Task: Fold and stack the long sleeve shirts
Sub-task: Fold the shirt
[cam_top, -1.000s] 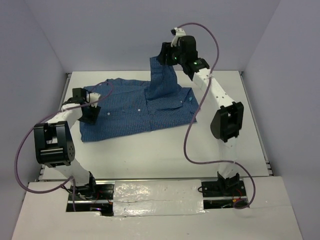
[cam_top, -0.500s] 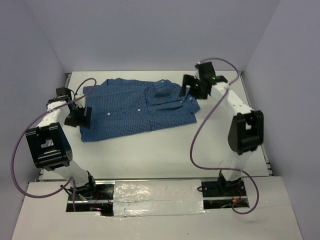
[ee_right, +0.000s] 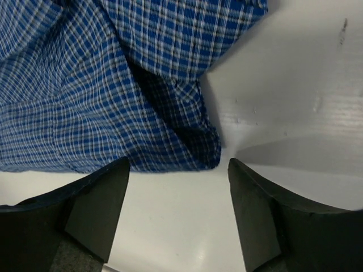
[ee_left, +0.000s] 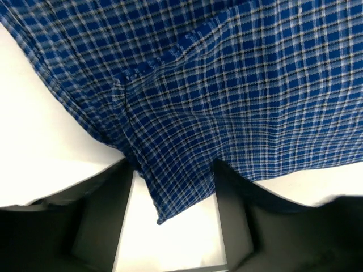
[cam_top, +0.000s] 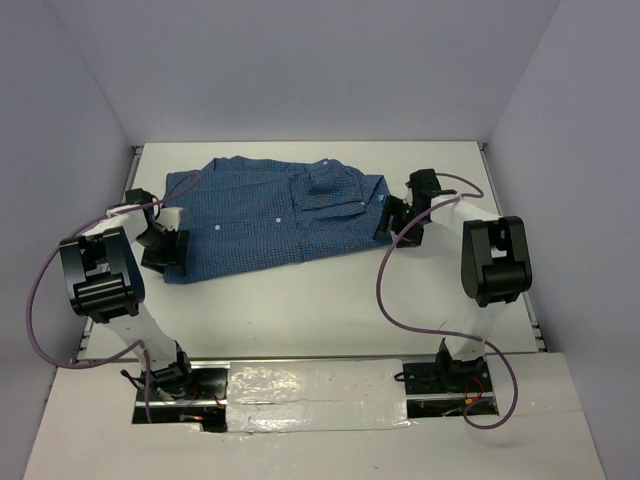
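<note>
Left gripper (ee_left: 173,167), right gripper (ee_right: 177,165): both agape

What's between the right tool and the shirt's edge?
Nothing but bare white tabletop. In the right wrist view the hem of the blue checked cloth shirt reaches about to the open fingertips of the right tool.

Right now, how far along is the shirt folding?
Early. Done: the blue shirt lies spread on the table, with one flap folded over its right part. In hand: nothing is gripped. The left hand stands open around the shirt's near-left corner, and the right hand is open just short of its right edge. Left: the remaining folds. Only this one shirt shows, so there is no stack yet.
</note>
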Controlling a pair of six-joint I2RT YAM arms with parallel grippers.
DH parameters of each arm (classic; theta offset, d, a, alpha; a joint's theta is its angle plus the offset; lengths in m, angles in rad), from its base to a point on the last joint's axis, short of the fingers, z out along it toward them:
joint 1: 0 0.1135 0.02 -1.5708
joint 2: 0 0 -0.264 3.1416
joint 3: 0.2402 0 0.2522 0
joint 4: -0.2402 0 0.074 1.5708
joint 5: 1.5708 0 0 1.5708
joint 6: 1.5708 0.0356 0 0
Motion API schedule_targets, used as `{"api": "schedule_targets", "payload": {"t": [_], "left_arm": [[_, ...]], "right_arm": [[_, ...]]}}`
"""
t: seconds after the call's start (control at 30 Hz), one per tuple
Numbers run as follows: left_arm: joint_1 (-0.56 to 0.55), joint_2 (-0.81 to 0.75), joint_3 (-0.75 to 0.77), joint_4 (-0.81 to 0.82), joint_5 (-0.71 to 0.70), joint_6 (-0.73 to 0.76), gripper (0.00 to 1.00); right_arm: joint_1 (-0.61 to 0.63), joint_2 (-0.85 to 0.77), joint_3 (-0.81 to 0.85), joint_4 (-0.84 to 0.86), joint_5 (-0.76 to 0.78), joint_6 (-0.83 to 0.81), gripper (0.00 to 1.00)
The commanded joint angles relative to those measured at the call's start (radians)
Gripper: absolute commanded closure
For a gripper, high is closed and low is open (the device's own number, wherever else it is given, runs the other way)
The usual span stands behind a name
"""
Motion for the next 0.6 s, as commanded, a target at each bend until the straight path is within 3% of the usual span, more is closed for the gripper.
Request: {"api": "schedule_targets", "payload": {"t": [0.0,0.03,0.07,0.13,0.17,0.2,0.23,0.33,0.57], "left_arm": [[-0.001,0.02,-0.006,0.043,0.059,-0.012,0.34],[-0.002,0.024,-0.007,0.046,0.077,-0.007,0.38],[-0.001,0.026,-0.009,0.046,0.086,-0.001,0.49],[-0.002,0.032,-0.01,0.046,0.109,0.001,0.62],[-0.001,0.034,-0.01,0.043,0.118,0.007,0.77],[-0.002,0.035,-0.009,0.035,0.125,0.01,0.91],[-0.002,0.035,-0.007,0.029,0.128,0.011,1.0],[0.001,0.011,-0.004,0.0,0.132,0.045,1.0],[0.005,-0.121,-0.039,-0.118,-0.035,0.183,1.0]], "right_arm": [[0.004,0.03,0.006,0.106,-0.038,0.039,0.24],[0.004,0.041,0.013,0.109,-0.047,0.043,0.26],[0.004,0.064,0.021,0.114,-0.058,0.045,0.29],[0.004,0.078,0.029,0.118,-0.104,0.057,0.49],[0.004,0.075,0.024,0.125,-0.114,0.059,0.59],[0.004,0.066,0.005,0.129,-0.119,0.056,0.85],[0.004,0.052,-0.011,0.129,-0.102,0.054,0.99],[0.004,-0.051,-0.094,0.123,-0.037,0.039,1.0],[0.012,-0.428,-0.414,0.051,0.037,0.086,1.0]]}}
